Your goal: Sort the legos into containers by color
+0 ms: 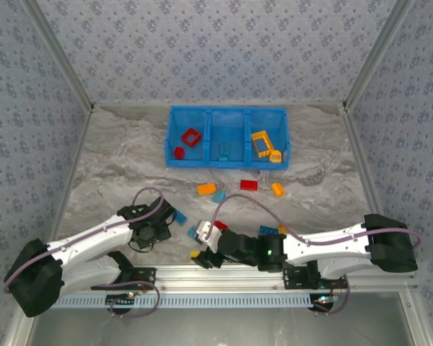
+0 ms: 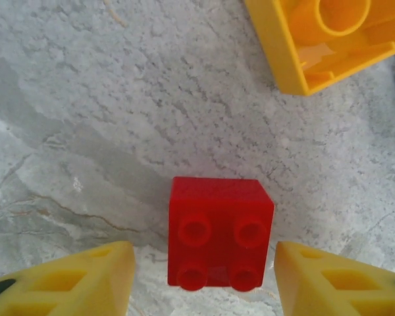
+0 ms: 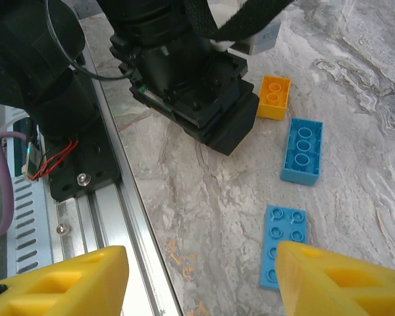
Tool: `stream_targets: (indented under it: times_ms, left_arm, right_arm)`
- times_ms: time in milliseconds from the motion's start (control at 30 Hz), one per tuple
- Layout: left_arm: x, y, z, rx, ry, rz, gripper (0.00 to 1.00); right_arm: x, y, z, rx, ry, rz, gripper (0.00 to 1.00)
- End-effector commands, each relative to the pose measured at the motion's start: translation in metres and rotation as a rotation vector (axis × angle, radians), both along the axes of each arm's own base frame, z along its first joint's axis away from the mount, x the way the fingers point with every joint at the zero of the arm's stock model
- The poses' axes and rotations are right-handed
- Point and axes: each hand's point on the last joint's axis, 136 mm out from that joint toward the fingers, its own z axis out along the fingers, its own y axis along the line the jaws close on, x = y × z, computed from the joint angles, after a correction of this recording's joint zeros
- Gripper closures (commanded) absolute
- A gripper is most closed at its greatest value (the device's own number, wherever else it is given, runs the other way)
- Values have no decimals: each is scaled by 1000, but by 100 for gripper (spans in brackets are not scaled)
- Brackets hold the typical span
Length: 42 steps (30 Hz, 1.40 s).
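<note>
My left claw (image 2: 204, 284) stands wide open over a red two-by-two brick (image 2: 220, 234) — glossy, four round studs up. It lies on the grey marbled table (image 2: 118, 118) between the yellow fingertips (image 2: 85, 280) with a gap on each side, so nothing is gripped. Just beyond it lies a yellow brick (image 2: 296, 59), hollow side up. From above, that claw sits well to the near side of the blue bin (image 1: 202, 165), towards its left end.

The bin's three compartments hold five pieces. On the left are a red frame (image 1: 192, 137) and a red block (image 1: 179, 152), in the middle one teal piece (image 1: 224, 149), and on the right a yellow frame (image 1: 260, 142) and a yellow block (image 1: 275, 156). On the bin's near side I count about ten loose bricks (image 1: 249, 184) — red, orange-yellow and light blue, some half hidden by the arms.

My right claw (image 3: 204, 283) is spread wide too, holding nothing. Ahead of it lie one orange brick (image 3: 274, 97) and two light blue bricks (image 3: 303, 151).
</note>
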Motion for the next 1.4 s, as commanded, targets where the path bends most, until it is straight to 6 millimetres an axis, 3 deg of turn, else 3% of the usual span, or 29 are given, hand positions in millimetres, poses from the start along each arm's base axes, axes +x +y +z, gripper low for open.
stream_targets:
  times_ms: [0, 200, 300, 400, 533, 633, 767, 933, 1067, 1200, 1367]
  left_arm:
    - [6, -2, -4, -3, -12, -39, 47]
    - [8, 1, -9, 26, -18, -58, 62]
    - [15, -1, 2, 19, -58, -59, 72]
    - [23, -4, 32, 7, -115, -70, 73]
    - [47, -29, 93, -69, -213, -123, 73]
    - [77, -53, 123, -128, -224, -177, 73]
    - [133, -86, 146, -156, -221, -262, 73]
    - [202, -101, 142, -136, -194, -300, 73]
    - [245, -101, 120, -157, -153, -289, 73]
    - [273, -109, 109, -198, -131, -303, 72]
    - [295, -114, 98, -196, -118, -302, 71]
  right_arm:
    - [6, 8, 13, 30, -14, -23, 38]
    - [7, 10, 17, 50, -4, -29, 38]
    - [9, 9, 24, 60, -18, -40, 38]
    - [18, 3, 40, 78, -55, -75, 38]
    - [45, -16, 79, 151, -121, -192, 37]
    - [69, -30, 108, 197, -167, -281, 37]
    - [103, -43, 134, 212, -200, -396, 36]
    - [136, -51, 151, 221, -211, -492, 36]
    - [152, -51, 158, 230, -220, -544, 35]
    - [159, -45, 160, 228, -223, -559, 35]
    - [164, -40, 156, 226, -209, -564, 35]
